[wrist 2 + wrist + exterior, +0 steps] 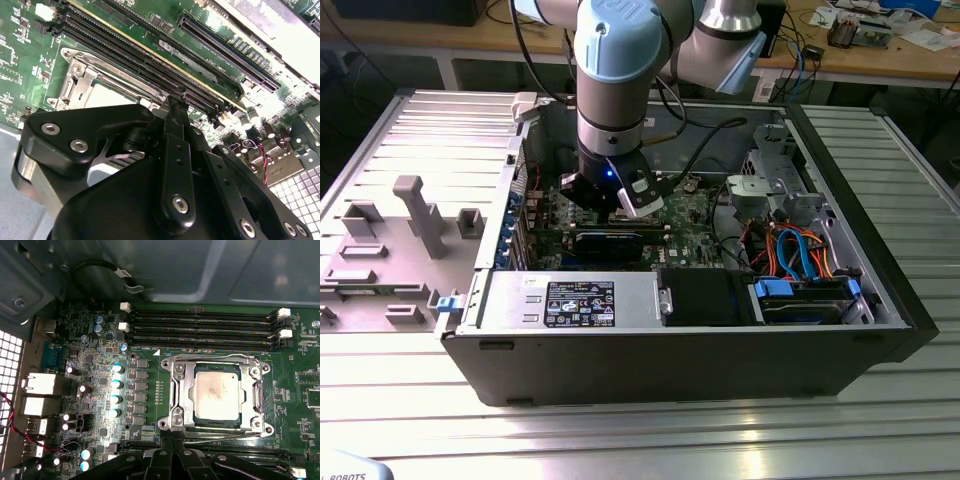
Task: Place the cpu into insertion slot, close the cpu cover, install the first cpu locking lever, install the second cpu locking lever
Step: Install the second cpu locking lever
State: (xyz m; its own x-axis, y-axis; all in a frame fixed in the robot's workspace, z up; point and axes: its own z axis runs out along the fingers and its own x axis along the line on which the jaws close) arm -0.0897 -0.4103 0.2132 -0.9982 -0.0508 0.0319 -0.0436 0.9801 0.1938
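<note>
The cpu, a dull silver square, lies in the insertion slot on the green motherboard. The cpu cover, a silvery frame, lies flat around it. A thin wire lever runs along the socket edge nearest the gripper. My gripper is just off that edge, at a socket corner, fingers together with nothing visibly between them. In the second wrist view the gripper points at the socket, where the cover and part of the cpu show. In the exterior view the gripper hangs low inside the open computer case.
Long black memory slots run beside the socket. A long black card, a power supply and a drive cage with orange and blue cables crowd the case. Capacitors stand close by. A grey plastic panel lies outside.
</note>
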